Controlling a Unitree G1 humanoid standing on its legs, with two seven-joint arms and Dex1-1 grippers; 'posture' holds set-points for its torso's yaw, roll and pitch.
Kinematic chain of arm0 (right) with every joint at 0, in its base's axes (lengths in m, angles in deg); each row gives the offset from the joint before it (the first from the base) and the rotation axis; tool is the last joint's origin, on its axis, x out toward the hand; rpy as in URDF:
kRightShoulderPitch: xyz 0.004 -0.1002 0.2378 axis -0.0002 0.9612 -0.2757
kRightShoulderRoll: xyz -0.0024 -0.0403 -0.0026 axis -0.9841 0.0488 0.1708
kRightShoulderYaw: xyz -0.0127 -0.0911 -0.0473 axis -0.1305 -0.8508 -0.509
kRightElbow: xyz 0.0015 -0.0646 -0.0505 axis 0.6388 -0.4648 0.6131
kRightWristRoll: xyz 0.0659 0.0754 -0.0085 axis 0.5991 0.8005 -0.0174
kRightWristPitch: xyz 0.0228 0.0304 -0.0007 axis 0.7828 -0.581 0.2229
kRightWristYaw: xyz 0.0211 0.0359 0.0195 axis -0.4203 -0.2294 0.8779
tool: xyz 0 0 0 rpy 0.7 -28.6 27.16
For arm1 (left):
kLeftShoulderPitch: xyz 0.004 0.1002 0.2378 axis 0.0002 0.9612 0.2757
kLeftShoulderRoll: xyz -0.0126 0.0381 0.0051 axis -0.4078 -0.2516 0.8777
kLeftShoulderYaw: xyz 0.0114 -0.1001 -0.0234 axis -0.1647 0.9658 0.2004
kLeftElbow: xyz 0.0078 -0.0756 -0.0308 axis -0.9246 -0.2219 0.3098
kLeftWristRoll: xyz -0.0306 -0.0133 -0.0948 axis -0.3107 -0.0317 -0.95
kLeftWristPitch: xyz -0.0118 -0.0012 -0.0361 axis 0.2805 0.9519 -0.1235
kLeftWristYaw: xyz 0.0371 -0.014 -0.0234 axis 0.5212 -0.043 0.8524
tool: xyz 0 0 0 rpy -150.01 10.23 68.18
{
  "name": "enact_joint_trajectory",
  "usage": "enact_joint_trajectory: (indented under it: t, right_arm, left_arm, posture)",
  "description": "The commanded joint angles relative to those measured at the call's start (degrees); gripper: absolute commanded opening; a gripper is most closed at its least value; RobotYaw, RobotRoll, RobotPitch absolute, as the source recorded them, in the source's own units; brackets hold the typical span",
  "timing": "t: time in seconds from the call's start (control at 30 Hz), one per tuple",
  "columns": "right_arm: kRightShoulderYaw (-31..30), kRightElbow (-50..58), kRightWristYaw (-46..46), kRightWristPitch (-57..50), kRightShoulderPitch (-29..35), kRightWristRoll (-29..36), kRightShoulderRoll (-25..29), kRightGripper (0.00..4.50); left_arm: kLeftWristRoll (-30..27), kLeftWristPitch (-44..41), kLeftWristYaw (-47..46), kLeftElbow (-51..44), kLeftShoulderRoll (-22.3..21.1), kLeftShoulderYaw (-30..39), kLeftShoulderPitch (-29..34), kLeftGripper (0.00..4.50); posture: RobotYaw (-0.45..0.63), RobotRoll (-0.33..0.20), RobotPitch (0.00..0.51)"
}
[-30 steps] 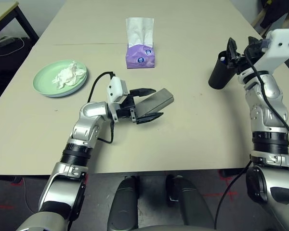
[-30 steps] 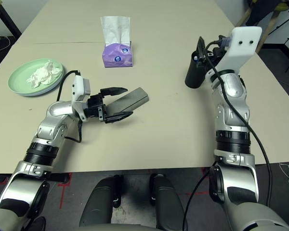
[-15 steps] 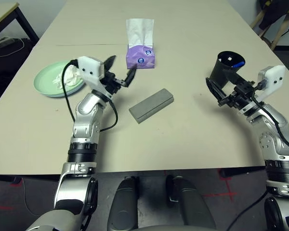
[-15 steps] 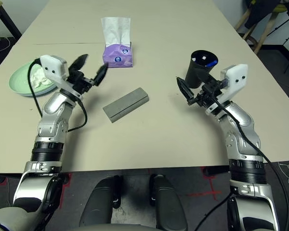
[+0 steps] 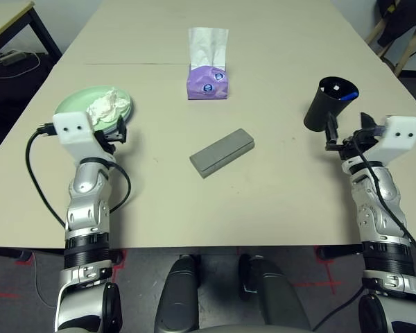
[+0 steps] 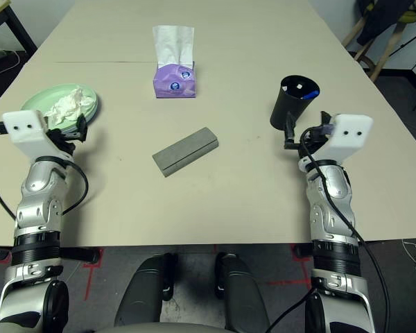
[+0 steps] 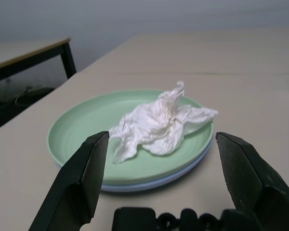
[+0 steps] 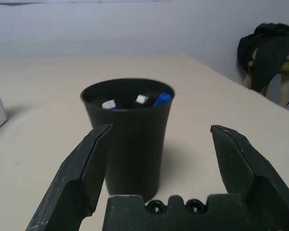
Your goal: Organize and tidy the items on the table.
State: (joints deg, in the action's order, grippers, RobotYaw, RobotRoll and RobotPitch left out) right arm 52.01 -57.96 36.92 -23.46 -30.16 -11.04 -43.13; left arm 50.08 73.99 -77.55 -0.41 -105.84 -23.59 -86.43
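Crumpled white tissue (image 5: 105, 106) lies on the stacked plates (image 5: 73, 104), pale green over pale blue, at middle left of the head view. Grey glasses case (image 5: 222, 152) lies shut at frame centre, on bare worktop (image 5: 263, 69). Black cup (image 5: 329, 104) stands upright at middle right, blue-and-white pens (image 8: 135, 101) inside it. Purple tissue pack (image 5: 207, 80) sits at upper centre.

Left pincer (image 7: 161, 175) spread wide, empty, short of the plates. Right pincer (image 8: 159, 163) likewise wide and empty, facing the cup without touching it.

Judgement: mostly done. Pens potted, plates stacked, case closed. The tissue on the plate looks like the one loose end.
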Motion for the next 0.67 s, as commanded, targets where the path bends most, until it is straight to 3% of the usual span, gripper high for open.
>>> enact_joint_trajectory:
  t: [0.03, 0.13, 0.27, 0.67]
  right_arm:
    - [0.18, -3.31, 4.23, 1.81, -0.53, 1.63, 1.44, 4.44]
    - [-0.18, -7.59, 9.46, 2.72, -2.46, 2.76, 3.5, 4.44]
    - [0.52, -12.2, 12.0, 5.02, -4.67, 3.23, 4.95, 4.44]
    - [1.17, -12.7, 15.19, 5.79, -3.98, 5.28, 5.58, 4.44]
  left_arm:
    - [-3.88, 4.03, 6.62, 2.07, -2.19, 1.55, 1.56, 4.5]
    - [-8.51, 6.05, 15.29, 4.47, -4.2, 2.12, 2.36, 4.5]
    - [-9.45, 8.28, 20.15, 9.02, -6.09, 2.05, 1.9, 4.5]
    - [-11.24, 9.22, 21.47, 12.84, -5.87, 2.52, 0.3, 4.5]
  posture:
    - [0.1, 0.0, 0.12]
    - [0.1, 0.0, 0.119]
    - [0.1, 0.0, 0.119]
    - [0.1, 0.0, 0.119]
